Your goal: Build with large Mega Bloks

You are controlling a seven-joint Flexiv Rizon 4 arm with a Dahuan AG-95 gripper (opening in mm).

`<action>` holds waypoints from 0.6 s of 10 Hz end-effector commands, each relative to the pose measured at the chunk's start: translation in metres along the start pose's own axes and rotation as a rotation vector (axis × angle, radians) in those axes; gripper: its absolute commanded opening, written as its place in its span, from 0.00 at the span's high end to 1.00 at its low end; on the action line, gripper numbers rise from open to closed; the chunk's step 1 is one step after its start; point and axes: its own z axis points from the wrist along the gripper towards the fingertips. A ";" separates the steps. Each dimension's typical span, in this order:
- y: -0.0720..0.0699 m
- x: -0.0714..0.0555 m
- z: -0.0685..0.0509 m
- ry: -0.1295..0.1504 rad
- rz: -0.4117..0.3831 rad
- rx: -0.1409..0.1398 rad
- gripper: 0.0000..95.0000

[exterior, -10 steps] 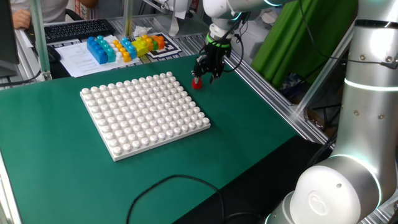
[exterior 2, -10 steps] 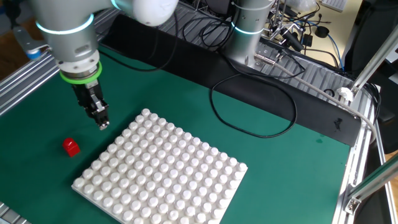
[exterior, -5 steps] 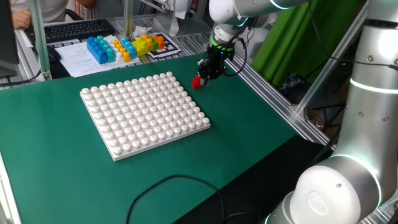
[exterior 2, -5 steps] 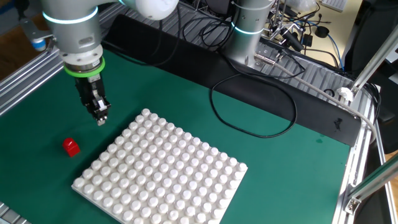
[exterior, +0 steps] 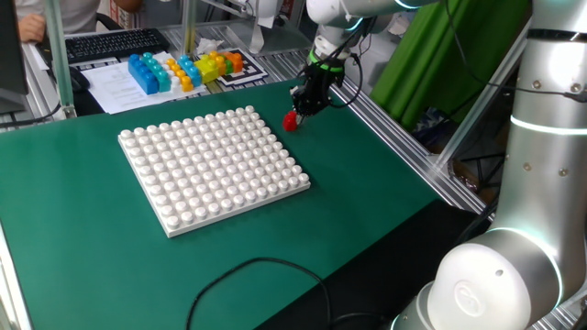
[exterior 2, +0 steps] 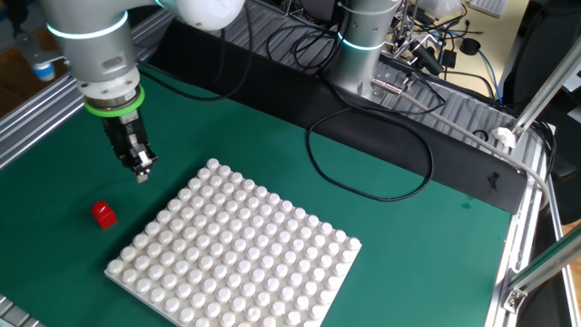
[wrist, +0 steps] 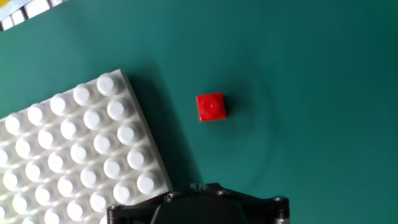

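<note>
A small red Mega Blok (exterior: 291,122) lies alone on the green mat, just off the far corner of the white studded baseplate (exterior: 211,165). It also shows in the other fixed view (exterior 2: 103,214) and in the hand view (wrist: 211,107). My gripper (exterior: 300,107) hangs a little above the mat, above and beside the red brick, not touching it. In the other fixed view my gripper (exterior 2: 141,174) has its fingers together and holds nothing. The hand view shows only the hand's dark body, not the fingertips. The baseplate (exterior 2: 236,254) carries no bricks.
Several blue, orange and yellow bricks (exterior: 183,69) sit in a heap at the far edge of the table, beside papers and a keyboard. A black cable (exterior 2: 363,154) loops over the mat. Aluminium rails (exterior: 404,128) border the table.
My gripper has stayed about where it was, near the red brick. The red brick has stayed where it was on the mat.
</note>
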 end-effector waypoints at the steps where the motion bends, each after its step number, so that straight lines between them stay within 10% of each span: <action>1: 0.000 0.001 0.000 -0.030 -0.069 0.108 0.80; 2: 0.000 0.001 0.000 -0.031 -0.068 0.108 0.60; 6: 0.000 0.001 0.000 -0.016 -0.103 0.147 0.60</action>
